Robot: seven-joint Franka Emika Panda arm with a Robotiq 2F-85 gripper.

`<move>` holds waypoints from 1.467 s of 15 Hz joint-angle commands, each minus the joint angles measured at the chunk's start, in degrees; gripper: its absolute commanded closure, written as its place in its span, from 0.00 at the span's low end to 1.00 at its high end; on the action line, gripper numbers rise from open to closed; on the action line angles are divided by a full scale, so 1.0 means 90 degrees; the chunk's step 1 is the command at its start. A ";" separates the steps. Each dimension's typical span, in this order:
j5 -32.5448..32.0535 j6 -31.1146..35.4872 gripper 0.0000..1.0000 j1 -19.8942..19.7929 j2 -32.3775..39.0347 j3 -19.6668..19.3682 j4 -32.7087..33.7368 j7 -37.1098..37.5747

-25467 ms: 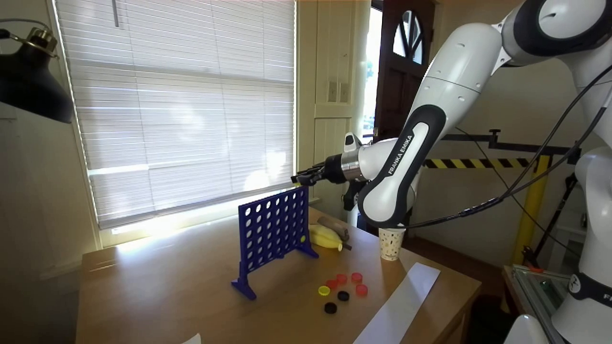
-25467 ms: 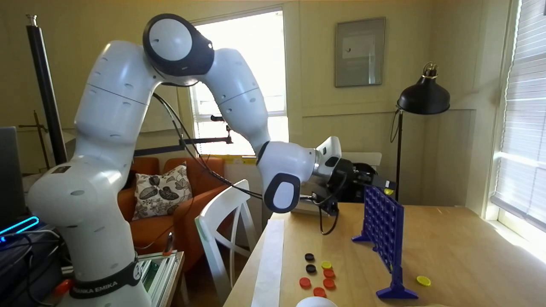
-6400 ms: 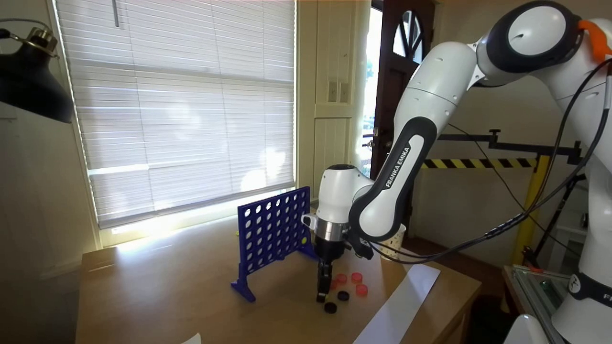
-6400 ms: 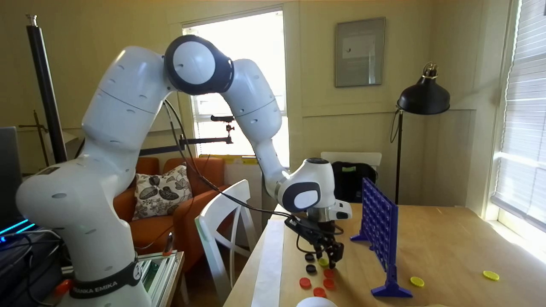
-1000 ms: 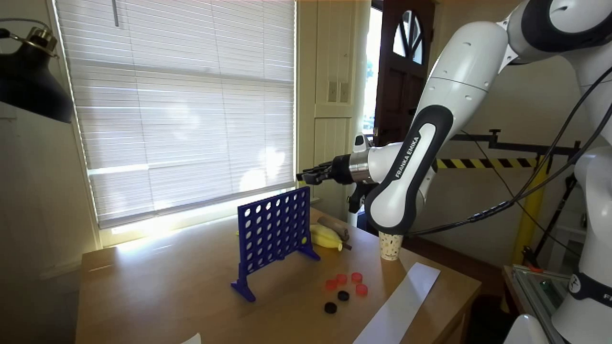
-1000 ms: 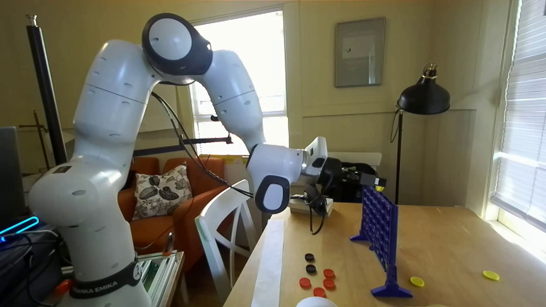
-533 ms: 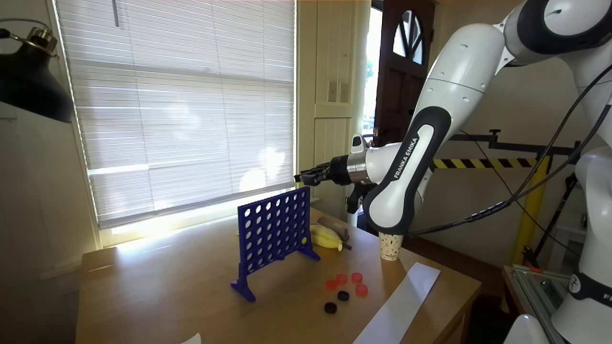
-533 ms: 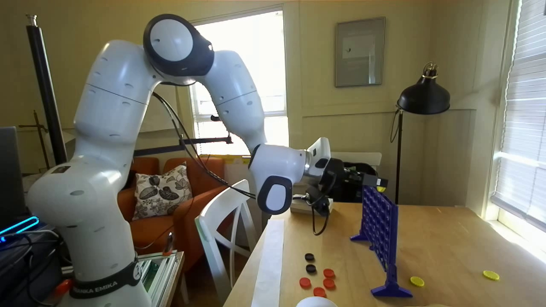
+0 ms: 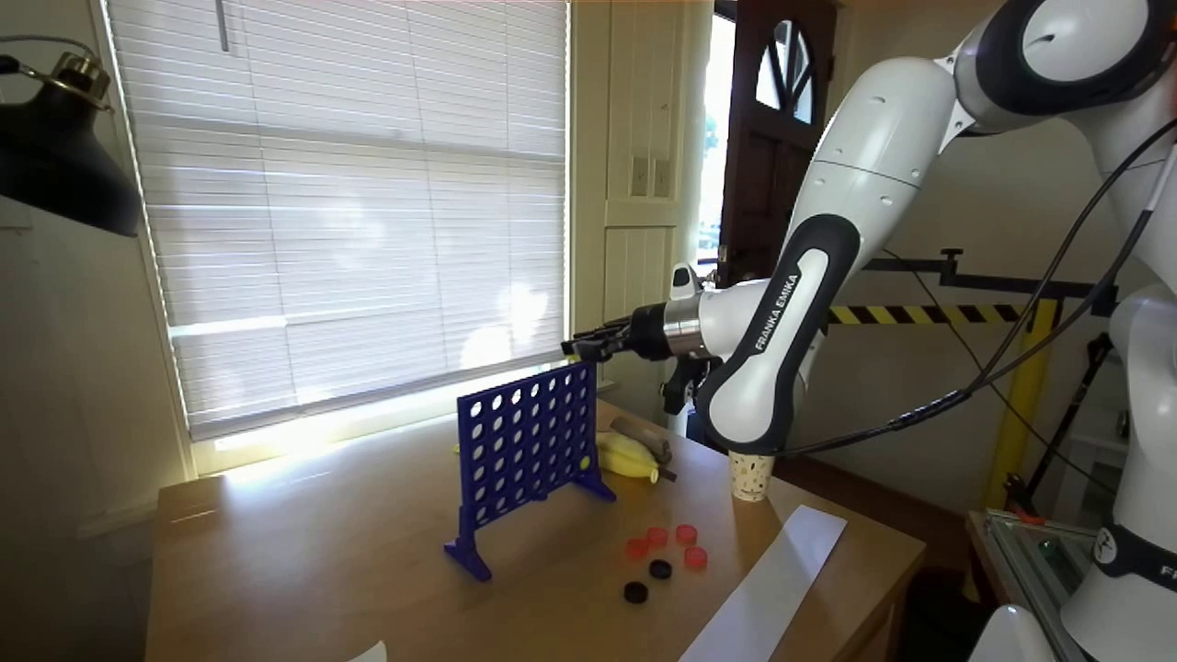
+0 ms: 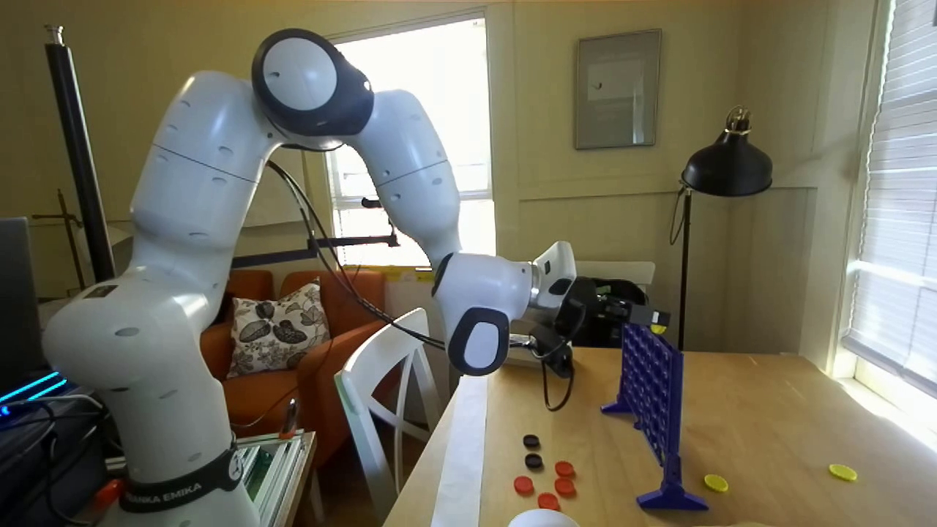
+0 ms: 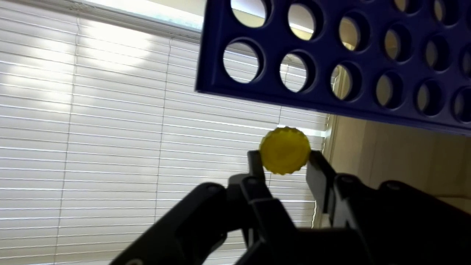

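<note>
Home living space, in an exterior view: far left, an orange upholstered seat (image 10: 318, 380) with a white leaf-print cushion (image 10: 278, 329); right, a black dome-shaded floor lamp (image 10: 728, 165) and white slatted blinds (image 10: 897, 205)

Blue rack (image 9: 526, 444) common to all views

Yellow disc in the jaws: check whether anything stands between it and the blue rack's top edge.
Nothing visible: in the wrist view, only a gap shows between the yellow disc and the blue rack.
</note>
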 commanded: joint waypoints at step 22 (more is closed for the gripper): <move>-0.0114 0.0071 0.90 -0.0176 0.0439 0.0155 0.0480 0.0276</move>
